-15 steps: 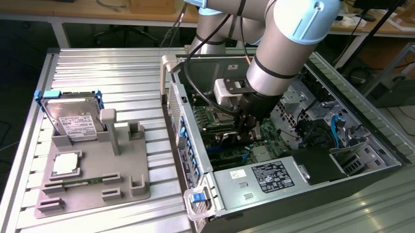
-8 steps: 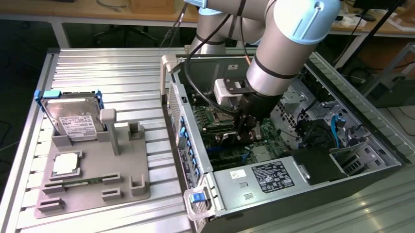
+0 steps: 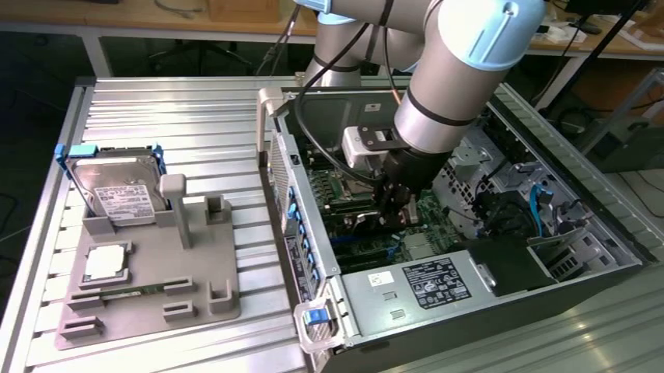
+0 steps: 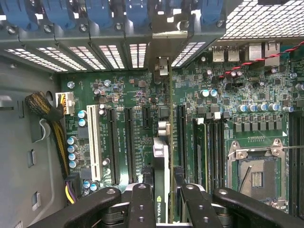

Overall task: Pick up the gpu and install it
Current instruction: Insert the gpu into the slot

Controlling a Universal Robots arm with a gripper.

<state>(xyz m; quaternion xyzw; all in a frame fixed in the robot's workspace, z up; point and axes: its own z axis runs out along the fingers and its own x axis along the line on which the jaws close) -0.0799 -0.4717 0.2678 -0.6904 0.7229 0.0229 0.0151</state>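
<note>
GPU (image 4: 160, 152) hung edge-on inside the computer case (image 3: 581, 291), over the motherboard's (image 4: 118, 90) slots, with the gripper (image 4: 161, 180) clamped across its thin sides. Probably stiff, light and fragile, it seemed best held by board edge and shroud, clear of components.

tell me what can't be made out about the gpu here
Wrist view: gpu is edge-on, hiding its fan side and the motherboard slot under it; whether it is seated is unclear.
Exterior view: the arm and jaws block where card meets board.
Exterior view: power supply label print is too small.
</note>
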